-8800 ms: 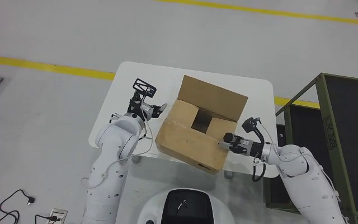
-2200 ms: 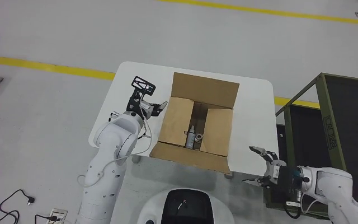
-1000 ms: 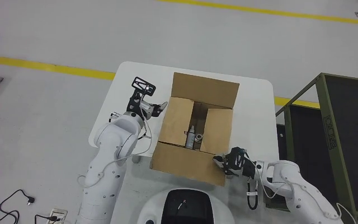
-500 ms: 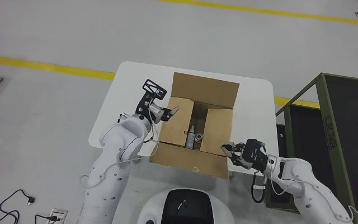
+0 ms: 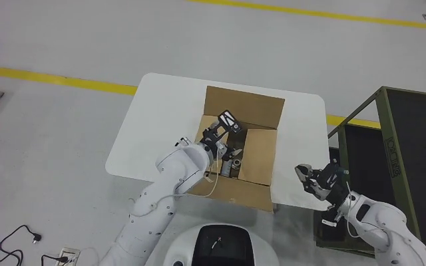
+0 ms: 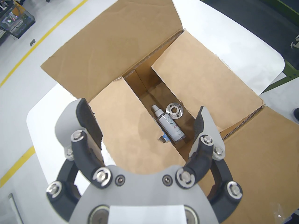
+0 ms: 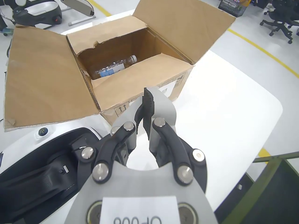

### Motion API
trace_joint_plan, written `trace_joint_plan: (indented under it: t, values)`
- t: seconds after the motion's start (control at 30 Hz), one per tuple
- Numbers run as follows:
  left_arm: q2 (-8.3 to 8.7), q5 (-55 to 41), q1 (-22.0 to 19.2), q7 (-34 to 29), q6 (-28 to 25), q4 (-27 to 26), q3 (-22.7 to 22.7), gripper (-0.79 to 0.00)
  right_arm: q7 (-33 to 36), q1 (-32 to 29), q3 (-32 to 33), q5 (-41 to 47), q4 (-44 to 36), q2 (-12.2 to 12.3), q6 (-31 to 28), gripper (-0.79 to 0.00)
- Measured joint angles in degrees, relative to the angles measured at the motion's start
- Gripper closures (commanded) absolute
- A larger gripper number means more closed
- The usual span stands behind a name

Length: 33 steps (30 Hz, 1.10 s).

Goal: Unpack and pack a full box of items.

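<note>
1. A second ago the left gripper [image 5: 229, 147] hung off the left side of the box [image 5: 243, 106]. It has now swung over the box's opening, with its jaws spread wide and nothing between them [image 6: 142, 115].
2. The right gripper [image 5: 307, 176] was at the box's near right corner a second ago. It has pulled back clear of the box, off to its right, with its fingers pressed together on nothing [image 7: 146, 99].
3. The box [image 6: 112, 47] sat skewed and mostly closed some seconds back. It now stands square with its far and near flaps folded out. The two inner flaps still lie half across the top, leaving a slot in the middle.
4. I judge the opening step done and unpacking about to start, with the left arm as the picker.
5. The spray bottle [image 6: 168, 124] lies on its side on the box floor, in the slot, below the left gripper's open fingers and apart from them.
6. A flange [image 6: 174, 110] lies just beside the bottle's nozzle end.
7. A water bottle [image 7: 114, 67] lies on the box floor too, apparently toward the box's left side.
8. The slot is narrow, so the spread jaws may catch the inner flaps on the way down.
</note>
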Motion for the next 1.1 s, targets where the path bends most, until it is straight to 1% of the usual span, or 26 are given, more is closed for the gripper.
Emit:
trace_joint_plan:
  t: [0.27, 0.57, 0.67, 0.77, 0.83, 1.1]
  values:
    - [0.02, 0.0, 0.1, 0.0, 0.0, -0.1, -0.1, -0.785, 0.4, -1.6, 0.7, 0.0, -1.0, -0.1, -0.5, 0.0]
    - [0.0, 0.3, 0.3, 0.4, 0.5, 0.2, 0.1, -0.785, 0.0, -0.8, -0.1, -0.6, -0.7, -0.4, -1.0, 0.0]
    - [-0.34, 1.0, 0.6, 1.4, 2.5, 1.6, 2.1, -0.785, 0.1, -0.5, -0.2, -0.8, -0.6, -0.5, -0.9, 0.0]
    - [-0.9, 1.0, -0.6, 1.2, 4.4, 3.8, 4.4, -0.785, 0.1, -0.6, 0.0, -1.1, -0.6, -0.5, -0.7, 0.0]
    - [-1.32, 2.6, -1.8, 0.6, 5.9, 5.7, 6.3, -0.785, -0.1, -1.0, 0.4, -1.3, -0.4, -0.6, -0.5, 0.0]
    - [-3.4, 18.6, -7.1, -5.5, 15.7, 15.2, 15.2, -0.785, -1.0, -2.5, 1.6, -1.1, 0.0, -0.7, -0.3, 0.0]
